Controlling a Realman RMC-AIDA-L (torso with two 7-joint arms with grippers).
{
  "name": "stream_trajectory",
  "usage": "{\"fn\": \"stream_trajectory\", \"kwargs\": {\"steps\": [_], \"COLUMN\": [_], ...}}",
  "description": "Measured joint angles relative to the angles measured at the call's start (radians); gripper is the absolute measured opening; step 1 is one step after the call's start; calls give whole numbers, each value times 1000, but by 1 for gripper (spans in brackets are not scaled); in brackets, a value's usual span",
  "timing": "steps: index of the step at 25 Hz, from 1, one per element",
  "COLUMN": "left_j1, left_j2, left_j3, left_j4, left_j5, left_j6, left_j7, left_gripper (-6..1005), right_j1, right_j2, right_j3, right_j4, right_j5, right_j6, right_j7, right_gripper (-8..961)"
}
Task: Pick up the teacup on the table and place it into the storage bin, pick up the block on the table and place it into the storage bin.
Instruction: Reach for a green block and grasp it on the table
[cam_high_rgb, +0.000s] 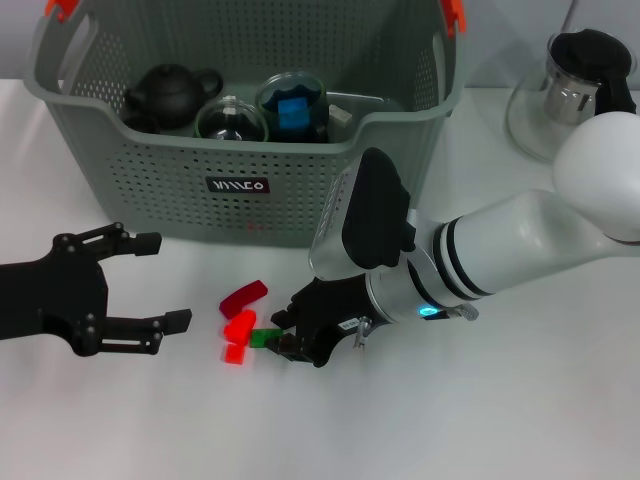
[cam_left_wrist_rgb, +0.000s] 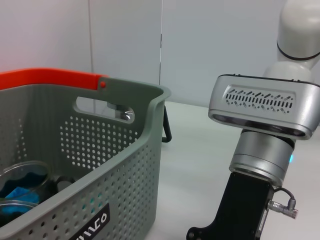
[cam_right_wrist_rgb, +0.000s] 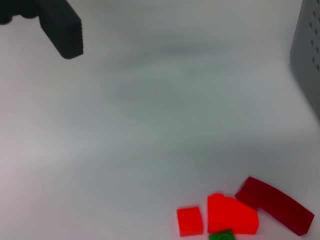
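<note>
Nearest the robot: right gripper (cam_high_rgb: 283, 337) low over the table (cam_high_rgb: 480, 420), fingertips at a small green block (cam_high_rgb: 264, 338). Jaws mostly hidden under the wrist, so cannot tell whether clamped on the green block or merely beside it. Just beside the green piece, touching or nearly so: small bright red square block (cam_high_rgb: 235, 353), larger bright red block (cam_high_rgb: 240, 324), dark red curved block (cam_high_rgb: 244, 294) a little farther toward the bin. Same cluster in right wrist view, green piece (cam_right_wrist_rgb: 221, 235) cut by the frame edge, red ones tightly packed around it.

Left gripper (cam_high_rgb: 150, 282) parked off to the left of the blocks, fingers wide apart, holding nothing, well apart from the cluster.

Farther back: storage bin (cam_high_rgb: 130, 185), grey-green, perforated, orange clips. Inside: dark teapot (cam_high_rgb: 170, 95), clear glass cups (cam_high_rgb: 232, 120), one (cam_high_rgb: 292, 100) with something blue in it. No teacup left on the table, so cup step judged done; block step in hand. Glass teapot (cam_high_rgb: 575, 85) beyond, on the table to the right of the bin.

Risks, as judgement:
- Green piece tiny and low; shallow pinch likely to slip out on lift.
- Neighbours packed tight; fingers closing could shove or drag red blocks, or catch two.
- Bin wall tall and near; low carry could knock the block against the rim and drop it outside.
- Drop onto glass cups inside could tip or chip them.
</note>
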Motion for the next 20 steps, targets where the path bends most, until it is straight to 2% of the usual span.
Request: {"fn": "stream_trajectory", "kwargs": {"steps": [20], "left_j1": [0], "left_j2": [0], "left_j3": [-8], "left_j4": [0], "left_j5": [0], "left_j6": [0], "left_j7": [4], "left_gripper": [966], "right_j1": [0], "right_j2": [0], "right_j3": [-44], "right_j4": [-4], "right_j5": [43], "right_j6": [23], "right_j7": [-72], "right_gripper": [328]}}
